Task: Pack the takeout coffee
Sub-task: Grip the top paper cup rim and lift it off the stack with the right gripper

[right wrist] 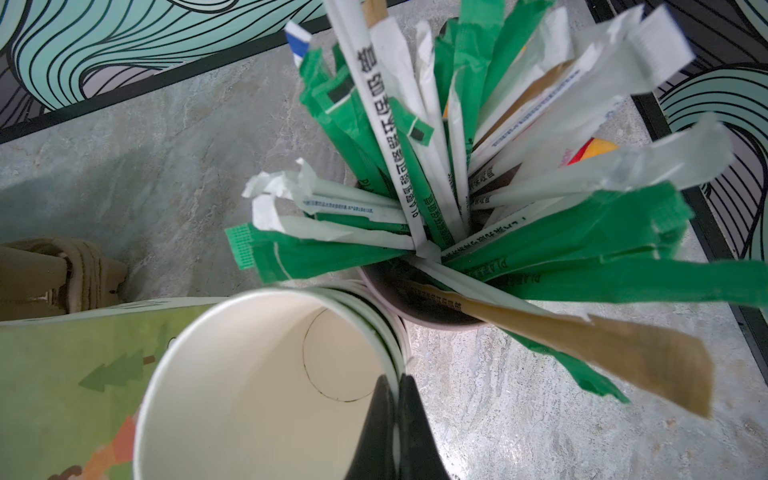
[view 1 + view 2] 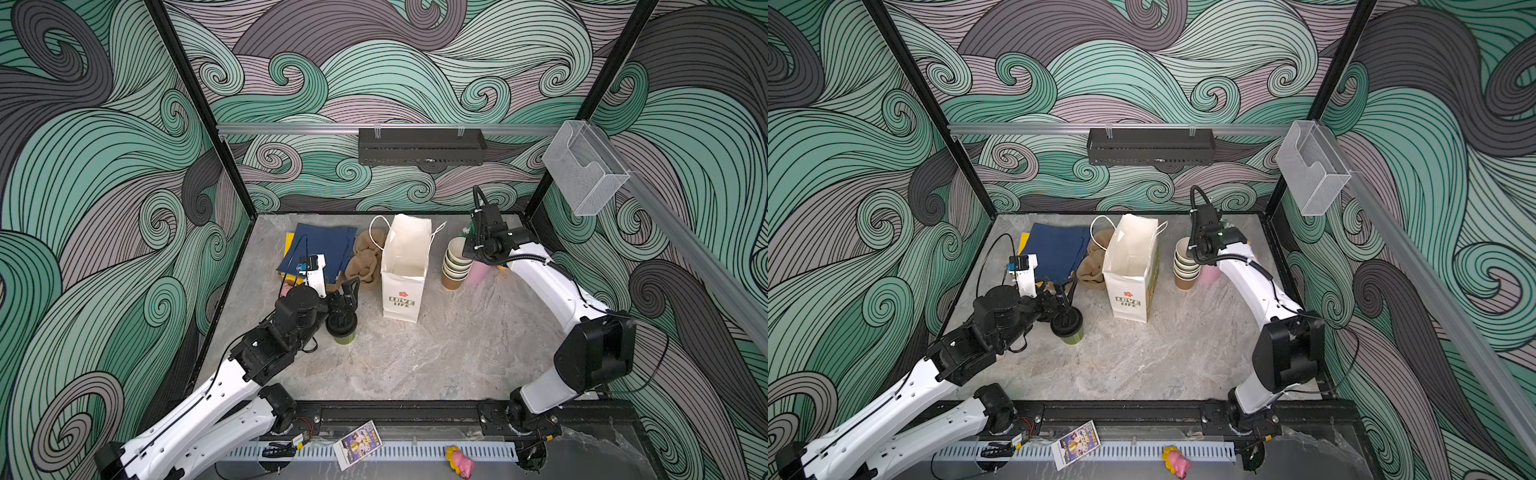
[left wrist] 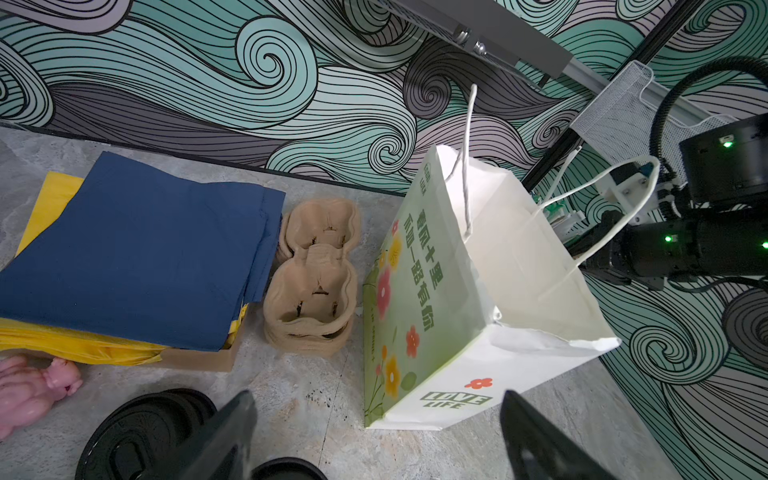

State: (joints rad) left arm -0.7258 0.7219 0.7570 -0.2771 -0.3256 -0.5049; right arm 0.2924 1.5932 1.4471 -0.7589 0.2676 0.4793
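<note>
Beside the straws [image 1: 415,166], the right end effector [image 1: 397,428] is clenched on the rim of the top cup [image 1: 249,395] of the stack [image 2: 455,264]. The left end effector [image 2: 347,297] is released, its jaws spread well above a lidded cup [image 2: 344,337] on the desk [image 2: 457,353], near the bag [image 2: 405,266]. The bag stands open, with no cup visible inside (its floor is partly hidden). Progress looks early: one cup is capped, while further cups, lids [image 3: 141,428] and all bagging are left.
</note>
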